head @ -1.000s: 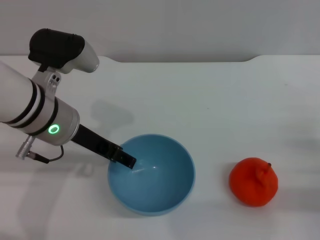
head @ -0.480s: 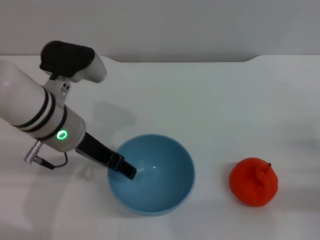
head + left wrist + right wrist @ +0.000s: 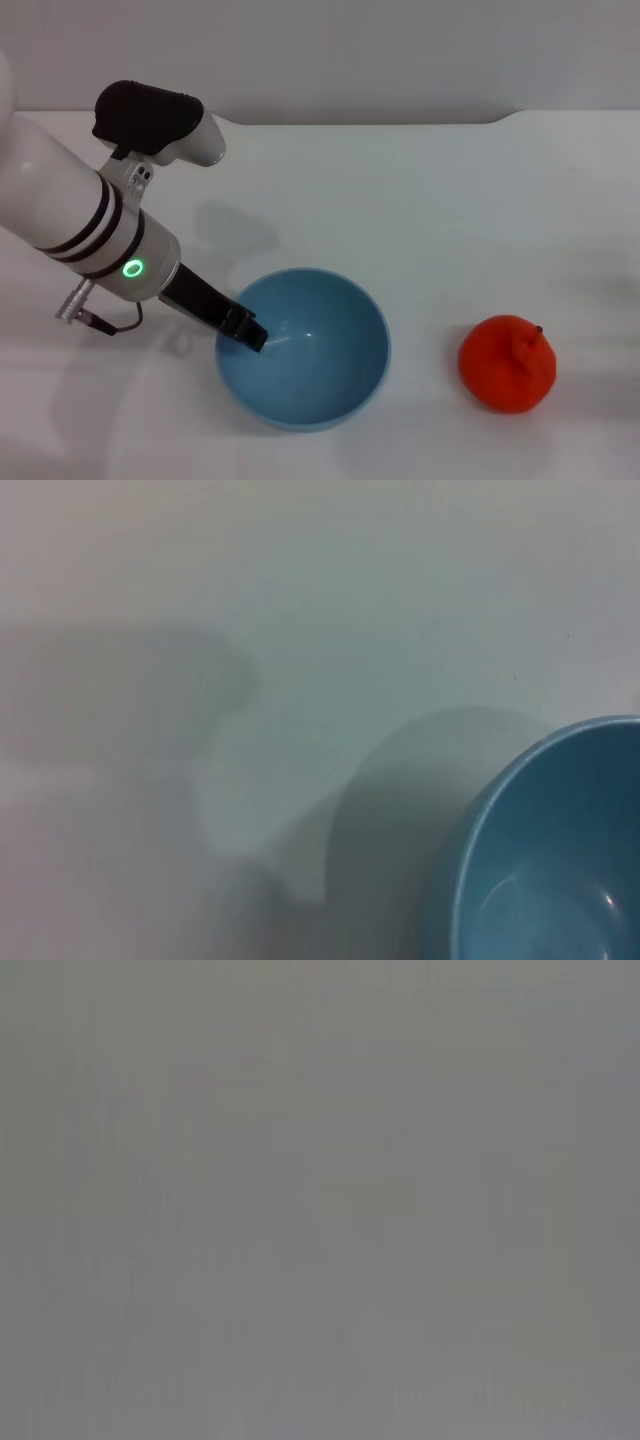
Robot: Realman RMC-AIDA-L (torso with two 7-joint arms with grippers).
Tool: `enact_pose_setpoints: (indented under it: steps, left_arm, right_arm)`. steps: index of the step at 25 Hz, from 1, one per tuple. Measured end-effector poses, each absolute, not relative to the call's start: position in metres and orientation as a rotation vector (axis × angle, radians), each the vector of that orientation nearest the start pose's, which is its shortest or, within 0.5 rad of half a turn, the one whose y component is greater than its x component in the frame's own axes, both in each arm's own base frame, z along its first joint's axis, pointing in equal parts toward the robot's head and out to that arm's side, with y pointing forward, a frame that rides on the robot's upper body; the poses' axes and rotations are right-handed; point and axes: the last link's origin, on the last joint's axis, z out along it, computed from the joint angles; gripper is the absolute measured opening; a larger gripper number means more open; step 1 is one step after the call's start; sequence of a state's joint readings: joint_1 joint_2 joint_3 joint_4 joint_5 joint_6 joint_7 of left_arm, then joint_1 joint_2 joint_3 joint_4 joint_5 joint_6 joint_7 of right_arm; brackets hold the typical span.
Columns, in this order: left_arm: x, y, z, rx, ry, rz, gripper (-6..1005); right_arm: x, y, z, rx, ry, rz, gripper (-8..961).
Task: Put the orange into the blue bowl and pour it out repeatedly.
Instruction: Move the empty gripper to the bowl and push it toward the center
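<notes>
The blue bowl point(image 3: 335, 385) stands upright and empty on the white table, near the front centre. The orange point(image 3: 507, 363) lies on the table to the right of the bowl, a short gap apart, with its stem nub up. My left gripper point(image 3: 246, 331) reaches down from the left and sits at the bowl's left rim, with its dark tip just inside the bowl. The left wrist view shows part of the bowl point(image 3: 545, 880) and the table beside it. My right gripper is out of view, and the right wrist view shows only plain grey.
The white table point(image 3: 420, 210) runs to a grey wall at the back. The left arm's thick white forearm point(image 3: 80, 215) hangs over the table's left side.
My left arm has swung its forearm rightward and a little lower, while the gripper tip stayed at the bowl's left rim. Bowl and orange have not moved.
</notes>
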State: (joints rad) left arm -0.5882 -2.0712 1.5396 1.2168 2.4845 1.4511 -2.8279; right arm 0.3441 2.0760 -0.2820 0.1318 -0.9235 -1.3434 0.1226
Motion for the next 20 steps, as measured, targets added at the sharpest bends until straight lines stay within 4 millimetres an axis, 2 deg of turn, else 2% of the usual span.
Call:
enact_pose_setpoints:
  steps: [9,13,17,20]
  left_arm:
    - [-0.191,0.347,-0.043,-2.491,-1.253,0.392,401]
    - [-0.191,0.352,-0.043,-2.471,-1.241,0.349,160]
    - [-0.191,0.354,-0.043,-2.468,-1.23,0.334,3]
    - [-0.19,0.353,-0.043,-2.472,-1.224,0.338,1]
  right_arm:
    - [0.388,0.277,0.002,-1.345,0.72,0.572,499]
    - [0.388,0.285,-0.004,-1.358,0.786,0.59,499]
    - [0.381,0.293,-0.013,-1.393,0.862,0.653,500]
    - [0.377,0.296,-0.016,-1.426,0.869,0.678,499]
